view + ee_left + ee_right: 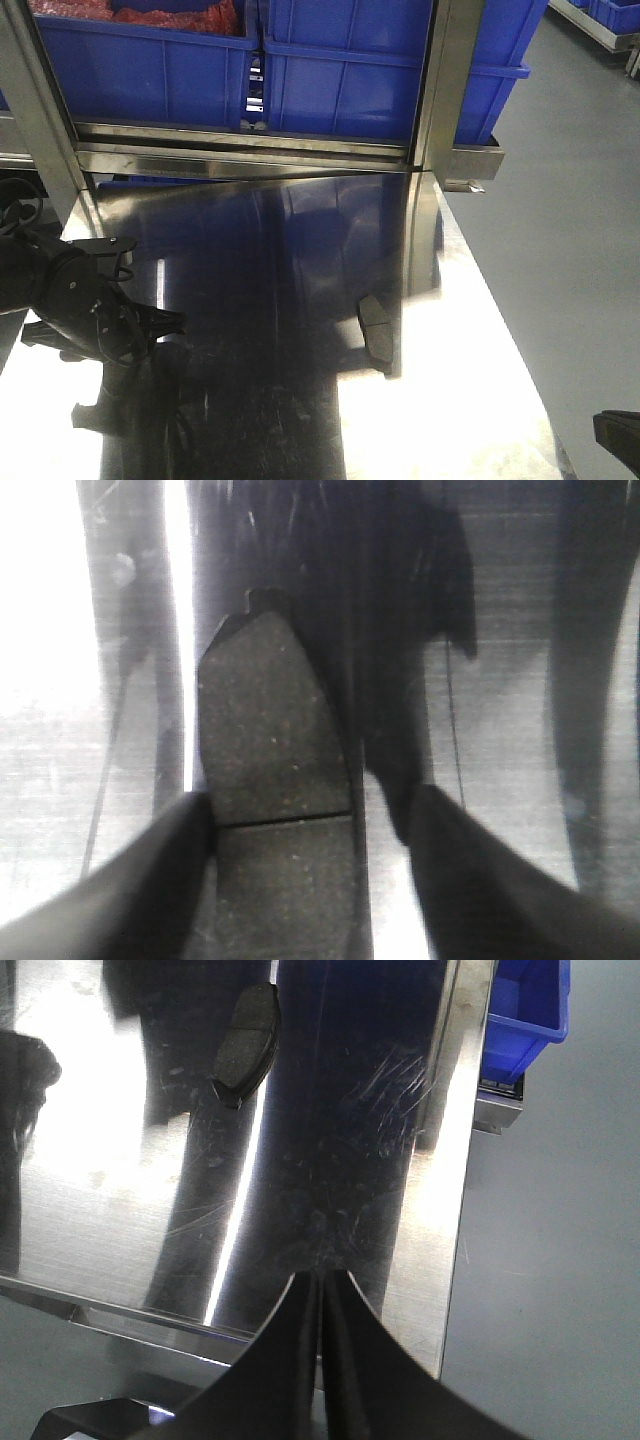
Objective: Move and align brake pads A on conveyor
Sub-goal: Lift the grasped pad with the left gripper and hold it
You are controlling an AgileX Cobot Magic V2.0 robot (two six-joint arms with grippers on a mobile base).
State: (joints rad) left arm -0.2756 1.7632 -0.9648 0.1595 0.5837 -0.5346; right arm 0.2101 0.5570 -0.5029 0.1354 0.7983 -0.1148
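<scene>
One brake pad (270, 730), dark grey with a centre groove, lies flat on the shiny steel table between the fingers of my left gripper (310, 800). The left finger touches its edge and the right finger stands apart from it, so the gripper is open. In the front view the left gripper (145, 328) is low over the table's left side and hides this pad. A second brake pad (375, 322) lies right of the table's middle and also shows in the right wrist view (247, 1045). My right gripper (322, 1282) is shut and empty, off the table's near right corner (615, 435). The conveyor is this steel table.
The steel table (470, 400) has a steel frame and posts (440, 90) along its far edge. Blue bins (340, 80) stand behind the frame. A blue bin (525, 1010) sits past the table's corner. Grey floor (570, 200) lies to the right.
</scene>
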